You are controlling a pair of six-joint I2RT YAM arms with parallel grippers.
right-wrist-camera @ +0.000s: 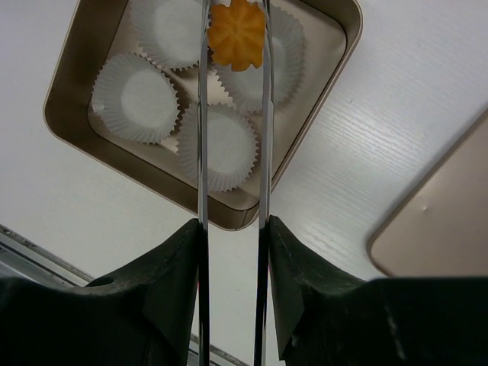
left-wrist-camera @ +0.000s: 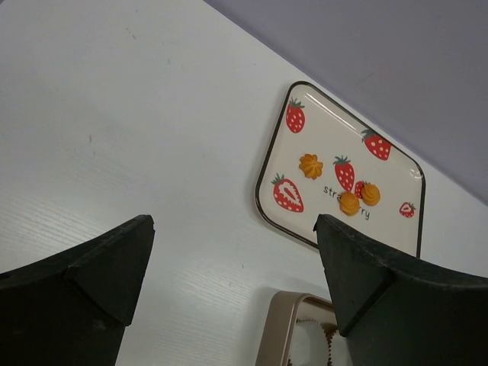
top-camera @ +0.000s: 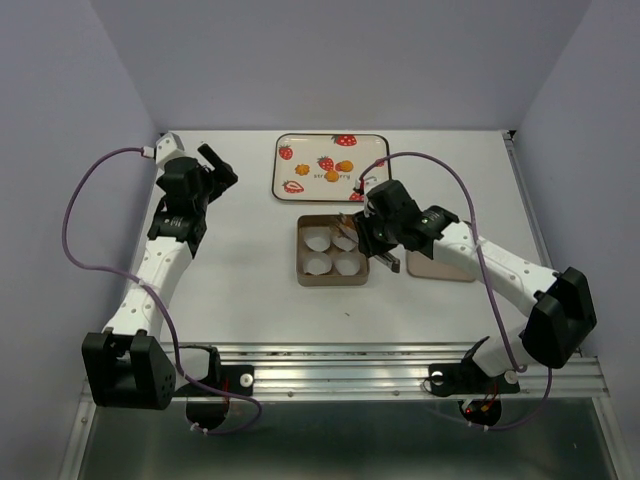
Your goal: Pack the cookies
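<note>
Grips tweezers (right-wrist-camera: 264,152) in the part-closed right fingers (right-wrist-camera: 171,282), pinching a cookie (right-wrist-camera: 237,34) over a paper cup (right-wrist-camera: 284,61) to drop cleanly; holds left fingers (left-wrist-camera: 91,282) wide, empty, clear of the tin (right-wrist-camera: 62,84).

White arms (top-camera: 160,260), black joints (top-camera: 565,320), looping purple cables (top-camera: 67,225).
</note>
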